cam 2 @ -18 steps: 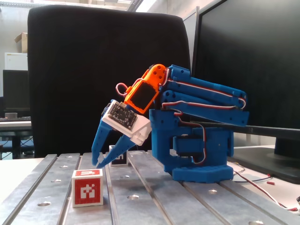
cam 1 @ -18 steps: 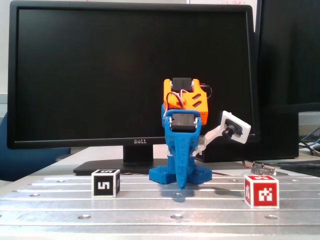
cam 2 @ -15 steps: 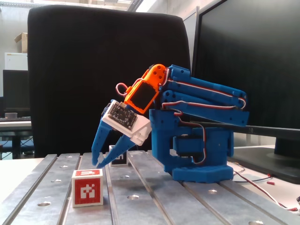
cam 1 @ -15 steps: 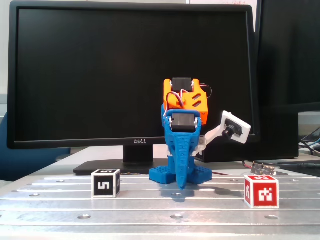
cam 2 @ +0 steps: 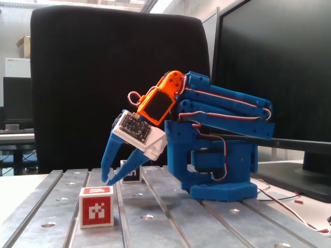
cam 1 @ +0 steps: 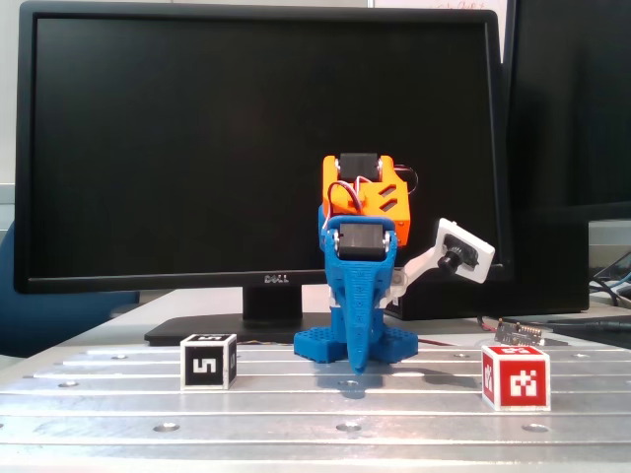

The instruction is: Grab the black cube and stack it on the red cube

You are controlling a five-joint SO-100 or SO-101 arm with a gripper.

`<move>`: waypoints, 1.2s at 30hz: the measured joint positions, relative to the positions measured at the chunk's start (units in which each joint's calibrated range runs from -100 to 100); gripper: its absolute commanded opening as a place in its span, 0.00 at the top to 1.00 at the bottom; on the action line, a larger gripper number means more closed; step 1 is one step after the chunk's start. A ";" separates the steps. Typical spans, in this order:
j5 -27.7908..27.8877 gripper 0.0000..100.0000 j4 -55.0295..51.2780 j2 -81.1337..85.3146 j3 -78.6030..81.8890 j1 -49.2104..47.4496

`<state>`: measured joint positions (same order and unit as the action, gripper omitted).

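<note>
The black cube (cam 1: 208, 362) with a white "5" mark stands on the metal plate at the left in a fixed view. In the other fixed view it is partly hidden behind the fingers (cam 2: 131, 172). The red cube (cam 1: 515, 375) stands at the right, and at the front in the other fixed view (cam 2: 96, 206). My blue gripper (cam 1: 355, 367) points down between the two cubes, its tips just above the plate (cam 2: 108, 181). The fingertips meet and hold nothing. It touches neither cube.
The slotted metal plate (cam 1: 325, 414) bears the blue arm base (cam 2: 222, 181). A Dell monitor (cam 1: 261, 148) stands close behind it. A small circuit board (cam 1: 520, 330) and wires (cam 2: 305, 206) lie beside the base. A black chair back (cam 2: 103, 77) rises behind the plate.
</note>
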<state>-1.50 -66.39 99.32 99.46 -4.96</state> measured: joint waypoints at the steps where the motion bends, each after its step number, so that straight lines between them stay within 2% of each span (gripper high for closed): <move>1: 0.00 0.99 0.00 0.00 0.00 0.00; 25: 0.00 0.99 0.86 -0.34 -4.35 0.00; 36: 0.00 0.99 2.15 -25.79 -22.55 0.52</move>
<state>-1.50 -64.25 73.53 76.90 -4.44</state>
